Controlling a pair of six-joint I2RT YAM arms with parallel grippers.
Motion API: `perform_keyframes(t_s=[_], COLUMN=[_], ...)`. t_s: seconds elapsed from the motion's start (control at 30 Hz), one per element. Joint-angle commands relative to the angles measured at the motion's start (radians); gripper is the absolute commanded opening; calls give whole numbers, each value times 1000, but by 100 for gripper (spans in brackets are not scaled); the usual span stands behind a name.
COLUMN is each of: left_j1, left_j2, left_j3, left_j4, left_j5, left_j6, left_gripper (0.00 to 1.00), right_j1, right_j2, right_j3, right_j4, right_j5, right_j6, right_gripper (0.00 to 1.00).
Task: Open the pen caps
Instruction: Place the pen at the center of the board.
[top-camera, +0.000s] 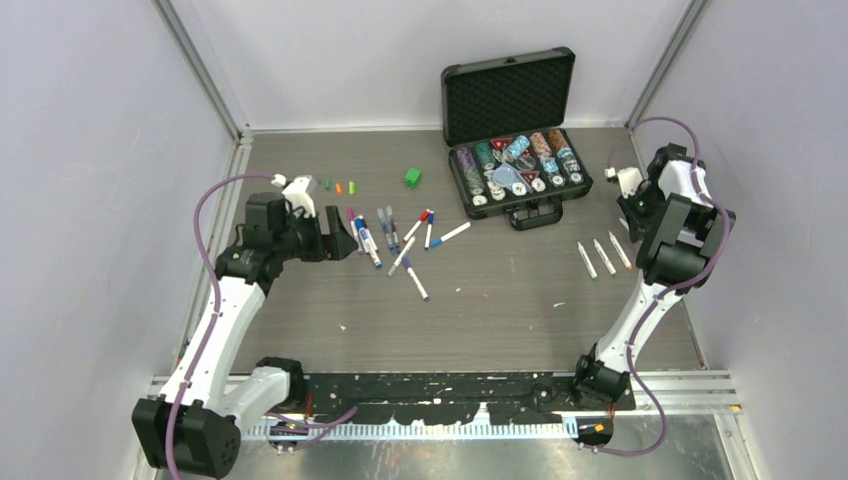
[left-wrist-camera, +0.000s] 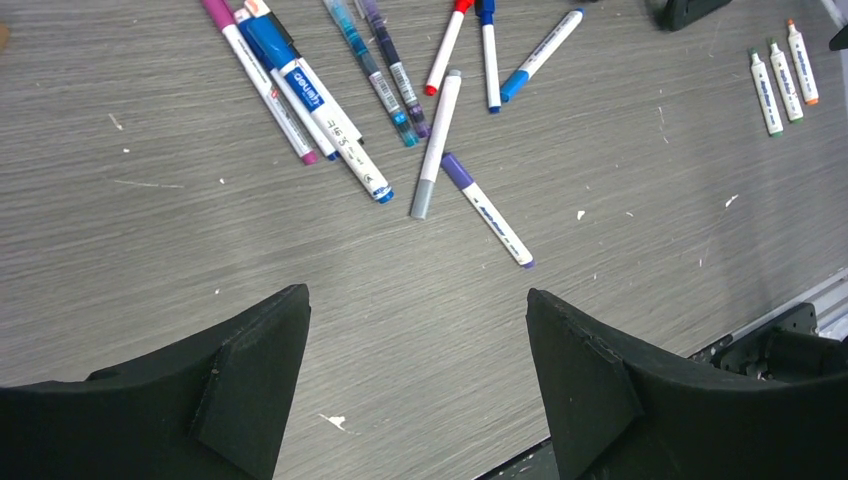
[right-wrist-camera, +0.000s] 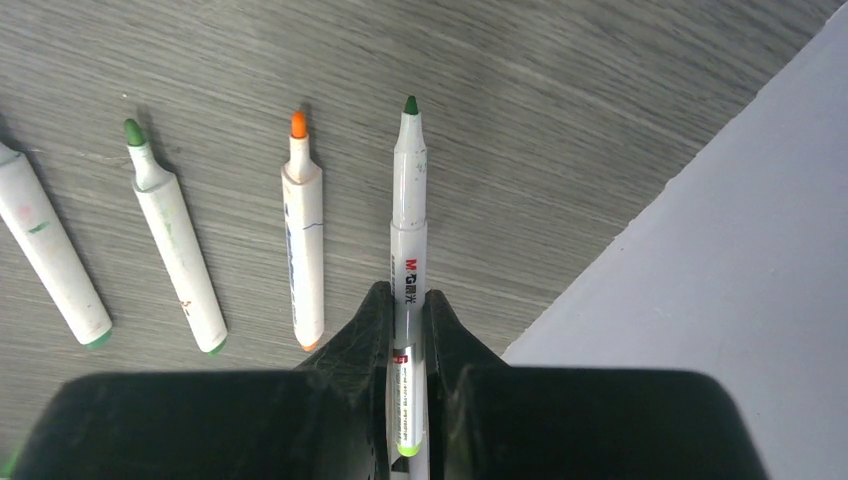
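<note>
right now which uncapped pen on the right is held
The green-tipped pen clamped in the right jaws; the other three lie flat on the table.

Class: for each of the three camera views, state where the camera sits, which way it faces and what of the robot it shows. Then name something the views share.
Top external: above and behind the bases, looking down on the table; both arms show whole.
Left wrist: on the left arm, looking down past its open left tool at the capped pens.
Right wrist: on the right arm, looking along the right tool, shut on a green-tipped pen.
Shared: three uncapped pens lying side by side appear in all three views.
</note>
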Motion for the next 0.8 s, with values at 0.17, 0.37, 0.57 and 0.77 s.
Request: perform_keyframes(t_s=[0.17, 0.37, 0.57, 0.77], left_j1=[-11, -12, -11, -12], left_j2=[-16, -22, -24, -25], left_j3=[41, 39, 39, 39], left_j4=[2, 4, 4, 3], left_j5=[-2, -5, -7, -6], left_j6=[18, 21, 22, 23], left_gripper=[82, 82, 82, 82], right_j1=[1, 9, 15, 16], right_j2=[20, 27, 36, 39], right_j3=[77, 91, 104, 110], right_j4=[-83, -107, -127, -137], right_j5=[40, 40, 76, 83], right_j6=[28, 29, 30, 31], right_gripper=[11, 16, 22, 27])
